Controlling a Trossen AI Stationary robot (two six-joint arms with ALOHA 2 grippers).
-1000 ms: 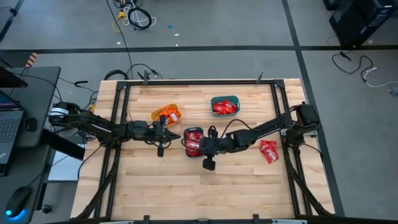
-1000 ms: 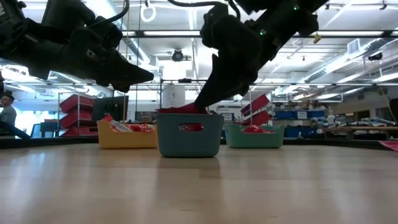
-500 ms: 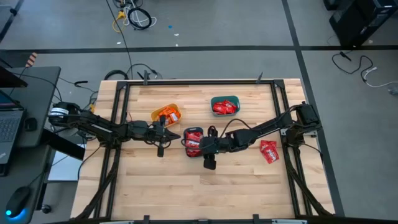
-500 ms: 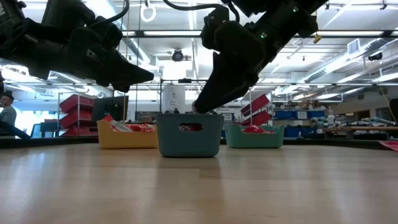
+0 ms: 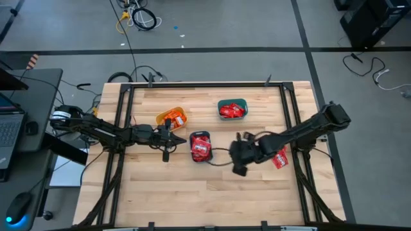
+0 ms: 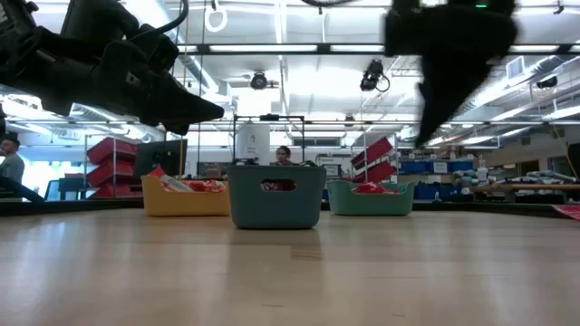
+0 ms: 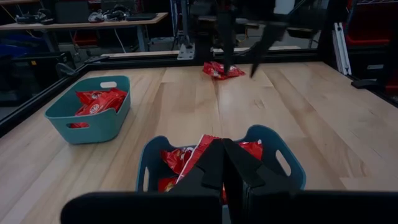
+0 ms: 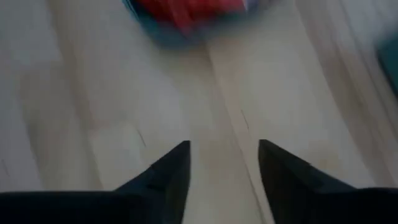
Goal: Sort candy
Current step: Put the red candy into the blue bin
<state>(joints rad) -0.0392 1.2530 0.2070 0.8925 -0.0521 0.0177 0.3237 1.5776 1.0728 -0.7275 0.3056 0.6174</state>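
Red candy fills the blue bin point(image 5: 201, 147) at the table's middle. More red candy lies in the teal bin point(image 5: 232, 109), and orange-and-white candy in the yellow bin point(image 5: 171, 118). A small pile of loose red candy point(image 5: 277, 156) rests on the table at the right. My right gripper point(image 5: 239, 155) hangs open over bare wood between the blue bin and that pile, with nothing between its fingers point(image 8: 178, 160). My left gripper point(image 5: 168, 138) stays shut just left of the blue bin point(image 7: 273, 163), above the table.
The three bins stand close together in the table's middle and far part. A dark metal frame point(image 5: 122, 147) runs along the table's edges. Open wood spreads across the near half point(image 5: 205, 199). A person shows far off in the room point(image 6: 11, 165).
My right gripper held a red candy at the blue bin's top, and that candy is gone from its fingertips now. The gripper has then risen and swung quickly toward the table's right edge, to between the blue bin and the loose pile. The left arm stays still.
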